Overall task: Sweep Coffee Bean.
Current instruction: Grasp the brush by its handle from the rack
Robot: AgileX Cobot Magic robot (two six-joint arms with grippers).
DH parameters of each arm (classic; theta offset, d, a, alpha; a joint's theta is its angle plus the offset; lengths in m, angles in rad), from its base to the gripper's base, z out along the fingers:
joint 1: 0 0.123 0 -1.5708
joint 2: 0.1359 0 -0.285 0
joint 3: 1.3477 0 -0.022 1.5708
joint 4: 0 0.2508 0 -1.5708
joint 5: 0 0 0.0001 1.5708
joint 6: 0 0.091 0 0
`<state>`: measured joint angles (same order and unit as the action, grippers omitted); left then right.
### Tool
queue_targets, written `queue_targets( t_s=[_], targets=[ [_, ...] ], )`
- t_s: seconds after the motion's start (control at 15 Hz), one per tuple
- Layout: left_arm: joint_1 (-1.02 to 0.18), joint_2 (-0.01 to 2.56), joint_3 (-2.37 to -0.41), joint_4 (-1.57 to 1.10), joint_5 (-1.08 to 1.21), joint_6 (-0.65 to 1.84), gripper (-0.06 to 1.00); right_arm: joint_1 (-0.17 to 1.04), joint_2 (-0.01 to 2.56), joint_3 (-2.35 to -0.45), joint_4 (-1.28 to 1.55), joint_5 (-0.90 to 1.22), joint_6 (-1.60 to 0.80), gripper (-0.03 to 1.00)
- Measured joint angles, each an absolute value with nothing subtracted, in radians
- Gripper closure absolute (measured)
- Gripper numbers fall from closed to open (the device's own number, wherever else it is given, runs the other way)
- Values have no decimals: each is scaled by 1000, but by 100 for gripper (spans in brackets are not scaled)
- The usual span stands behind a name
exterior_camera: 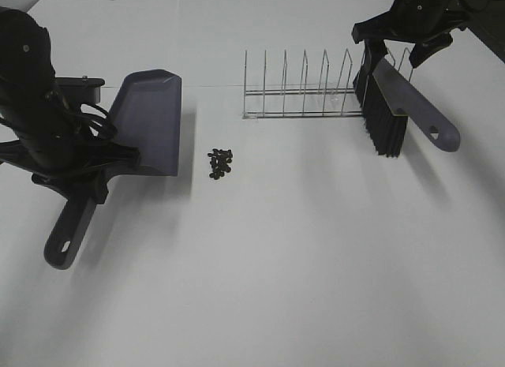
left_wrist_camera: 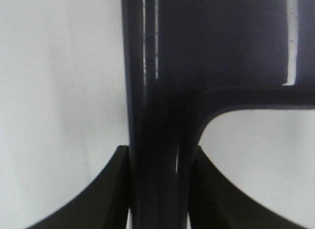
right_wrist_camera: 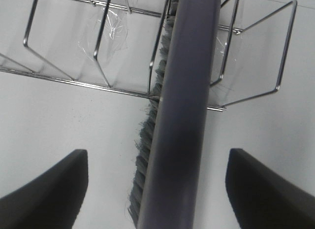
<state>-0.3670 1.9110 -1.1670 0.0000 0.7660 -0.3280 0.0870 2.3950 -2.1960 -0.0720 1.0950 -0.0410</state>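
The coffee beans lie in a small dark cluster on the white table. A grey-purple dustpan sits just left of them, its long edge facing them. My left gripper is shut on the dustpan's handle; in the left wrist view the fingers press against both sides of the handle. A grey brush with black bristles leans in the right end of a wire rack. My right gripper hangs open over the brush; in the right wrist view its fingers stand wide of the brush back.
The wire rack with several upright dividers stands behind the beans, also in the right wrist view. The brush handle sticks out to the rack's front right. White table lies in front.
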Motion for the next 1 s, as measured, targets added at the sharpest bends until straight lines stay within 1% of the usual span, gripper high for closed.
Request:
queue_targets(
  t_s=[0.2,0.47,0.6,0.73,0.8,0.87,0.93,1.0],
  targets=[
    [-367,1911,-1167,0,770,-328,68,61,2431,-2196,-68,1055,-43,26],
    [-367,1911,-1167,-7,771,-328,68,58,2466,-2196,-66,1033,-53,26],
    [-367,1911,-1167,-7,772,-328,68,58,2480,-2196,-65,1020,-55,29],
    [-367,1911,-1167,-7,773,-328,68,58,2489,-2196,-65,1000,-57,34],
    [-367,1911,-1167,-7,773,-328,68,58,2494,-2196,-65,999,-58,36],
    [-367,1911,-1167,-7,773,-328,68,58,2501,-2196,-65,999,-58,41],
    [-367,1911,-1167,-7,773,-328,68,58,2506,-2196,-65,1000,-59,50],
    [-367,1911,-1167,-7,773,-328,68,58,2506,-2196,-63,999,-59,64]
  ],
)
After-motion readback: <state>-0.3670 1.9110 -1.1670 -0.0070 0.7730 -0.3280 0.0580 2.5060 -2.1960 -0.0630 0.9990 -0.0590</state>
